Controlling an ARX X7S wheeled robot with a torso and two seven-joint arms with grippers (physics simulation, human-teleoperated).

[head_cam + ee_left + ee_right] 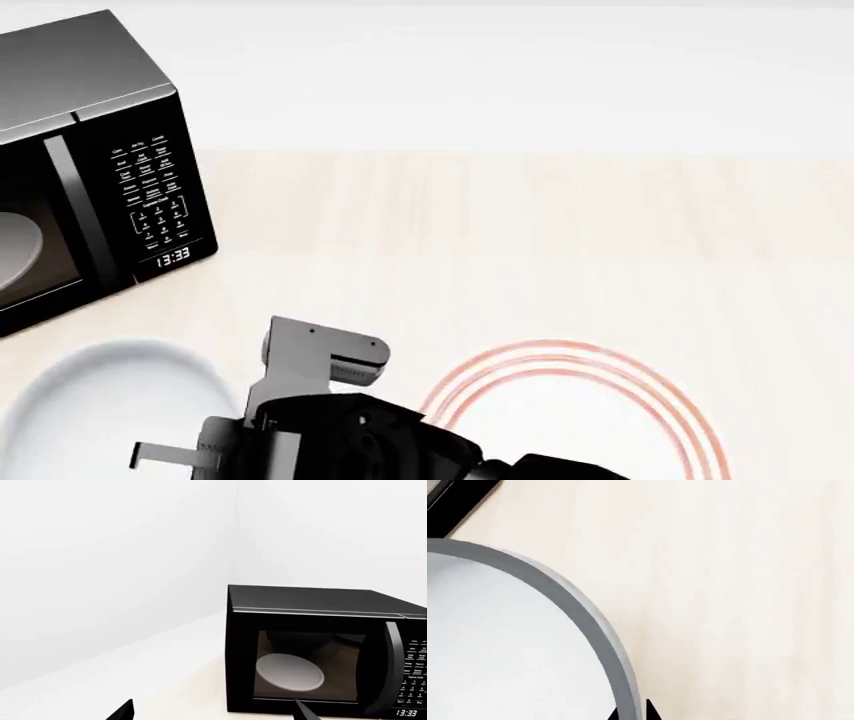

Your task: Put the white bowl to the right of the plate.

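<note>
The white bowl [107,405] sits at the near left of the table, left of the red-ringed plate [587,395], which is partly cut off by the frame's lower edge. My right arm's wrist [320,400] reaches over the bowl's right edge and a fingertip shows over the bowl in the head view. In the right wrist view, my right gripper [630,711] has one fingertip on each side of the white bowl's rim [580,610], closed on its wall. My left gripper [213,712] is open and empty, held in front of the microwave.
A black microwave [80,160] with its door shut stands at the far left; its greyish glass turntable [290,671] shows through the door. Light wooden tabletop [534,240] stretches behind the plate and to the right. A white wall lies beyond.
</note>
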